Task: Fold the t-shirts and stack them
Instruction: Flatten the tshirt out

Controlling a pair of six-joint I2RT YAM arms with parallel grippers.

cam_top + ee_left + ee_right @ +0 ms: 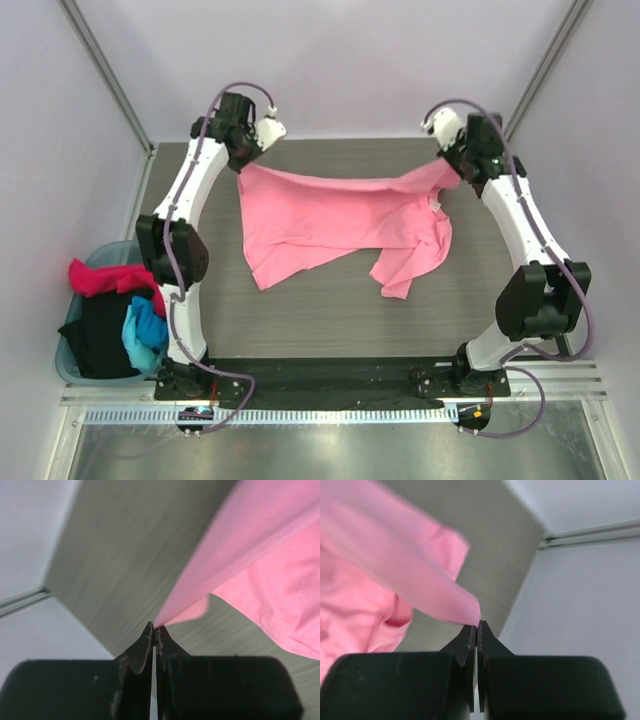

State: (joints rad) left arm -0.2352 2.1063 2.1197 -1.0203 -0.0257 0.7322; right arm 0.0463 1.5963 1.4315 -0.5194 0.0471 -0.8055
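Observation:
The light pink t-shirt [330,222] is stretched across the far half of the table, its lower part crumpled on the surface, a small white label near its right side. My left gripper [243,163] is shut on its far left corner; the left wrist view shows the cloth [250,555] running from the fingertips [148,630]. My right gripper [452,165] is shut on the far right corner; the cloth [395,555] leaves its fingertips [470,630]. Magenta [105,277], black [100,335] and bright blue [145,333] t-shirts lie in the basket.
A teal plastic basket [108,252] sits on the table's near left corner beside the left arm. The grey wood-grain table [330,320] is bounded by white walls at the back and sides. A black bar carries the arm bases along the near edge.

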